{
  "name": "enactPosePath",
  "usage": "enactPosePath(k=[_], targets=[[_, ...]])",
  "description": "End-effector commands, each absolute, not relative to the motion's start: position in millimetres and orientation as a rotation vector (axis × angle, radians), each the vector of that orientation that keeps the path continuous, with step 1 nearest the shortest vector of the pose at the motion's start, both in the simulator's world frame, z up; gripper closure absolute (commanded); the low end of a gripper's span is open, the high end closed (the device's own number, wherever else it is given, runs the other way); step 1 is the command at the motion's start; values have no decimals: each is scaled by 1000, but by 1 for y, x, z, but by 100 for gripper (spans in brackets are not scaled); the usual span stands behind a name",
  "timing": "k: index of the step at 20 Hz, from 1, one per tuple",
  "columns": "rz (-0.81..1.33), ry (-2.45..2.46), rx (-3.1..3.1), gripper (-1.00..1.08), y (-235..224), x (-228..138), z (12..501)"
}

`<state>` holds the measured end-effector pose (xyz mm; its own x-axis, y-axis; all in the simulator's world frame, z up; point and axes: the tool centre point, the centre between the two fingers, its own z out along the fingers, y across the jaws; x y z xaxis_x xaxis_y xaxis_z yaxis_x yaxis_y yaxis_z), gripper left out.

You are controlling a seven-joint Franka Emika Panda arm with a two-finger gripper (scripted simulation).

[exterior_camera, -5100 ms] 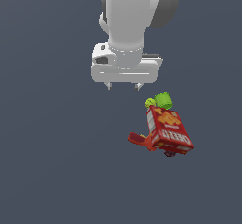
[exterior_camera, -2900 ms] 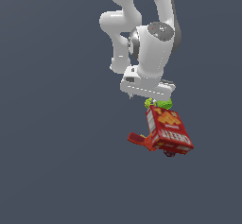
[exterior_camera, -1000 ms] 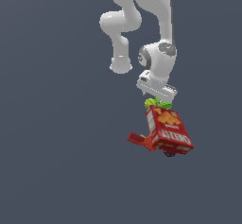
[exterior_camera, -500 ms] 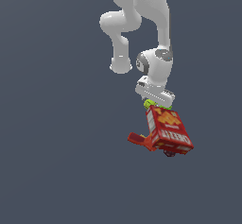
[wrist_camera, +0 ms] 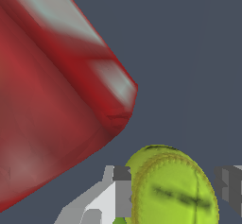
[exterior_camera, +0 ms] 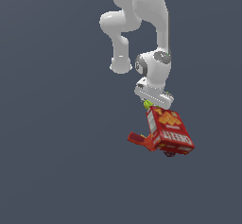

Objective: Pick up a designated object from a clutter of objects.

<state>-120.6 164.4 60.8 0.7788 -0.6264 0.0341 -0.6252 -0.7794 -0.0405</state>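
The yellow-green lump (wrist_camera: 172, 187) is sitting right between the two fingers of the gripper (wrist_camera: 172, 190), and that is the relation the coming lift depends on: in the wrist view the light finger (wrist_camera: 116, 197) is standing on one side of the ball and the darker finger (wrist_camera: 229, 187) on the other, so the lump is lying directly under the claw rather than off to either side. The ball is looking roughly round with a slightly longer direction running up and down the wrist view, judging by its visible outline. The nearer pad is appearing to touch its edge, while a thin strip of floor is showing between the ball and the far pad, so the jaws are standing apart around it and a firm clamp is, in my judgement, not yet made. The red box (wrist_camera: 52, 100) is lying just beside the lump, its corner close but apart from it. In the exterior view the arm is reaching steeply down, its wrist bent so the hand (exterior_camera: 153, 95) is pressing in at the top of the heap, where only a sliver of the lump is peeking out above the box, with the orange-red flat piece (exterior_camera: 138, 139) jutting toward that view's left
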Motion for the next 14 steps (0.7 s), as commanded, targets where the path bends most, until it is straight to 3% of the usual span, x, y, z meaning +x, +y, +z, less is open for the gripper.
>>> enactPosePath(k=[1, 6, 7, 14], targets=[[0, 987, -2983, 108, 175, -146, 41], [0, 987, -2983, 108, 175, -146, 41], [-66, 1026, -2944, 108, 166, -123, 59], [-64, 1025, -2945, 108, 158, -121, 69]])
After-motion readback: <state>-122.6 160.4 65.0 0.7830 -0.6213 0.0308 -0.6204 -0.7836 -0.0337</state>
